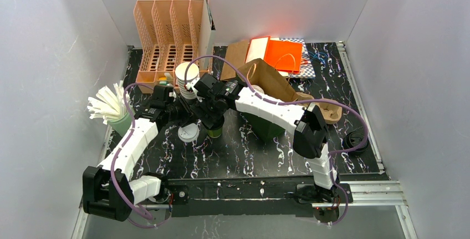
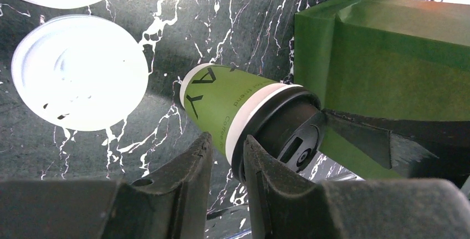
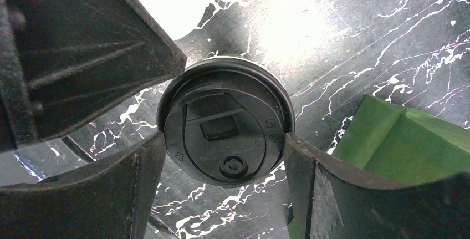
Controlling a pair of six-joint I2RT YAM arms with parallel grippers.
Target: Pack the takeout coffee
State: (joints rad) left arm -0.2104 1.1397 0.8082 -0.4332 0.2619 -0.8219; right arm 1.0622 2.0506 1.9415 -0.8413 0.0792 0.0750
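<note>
The takeout coffee [image 1: 215, 131] is a green paper cup with a white band and a black lid, standing upright on the dark marbled table. In the right wrist view its lid [image 3: 224, 128] fills the gap of my right gripper [image 3: 223, 142], whose two fingers press the rim from either side. My left gripper [image 2: 226, 139] sits against the cup's top edge [image 2: 233, 106]. Its jaws stand a narrow gap apart with part of the cup and table showing between them, and one fingertip [image 2: 250, 145] touches the lid's rim. From above, both grippers [image 1: 206, 114] crowd over the cup.
A loose white lid [image 1: 188, 133] lies just left of the cup. A green paper bag [image 1: 266, 125] stands right of it, a brown bag [image 1: 269, 78] behind. White cups [image 1: 187, 75], a peach organizer [image 1: 169, 34], a cardboard carrier [image 1: 327, 111] and black lids [image 1: 354, 139] surround the area.
</note>
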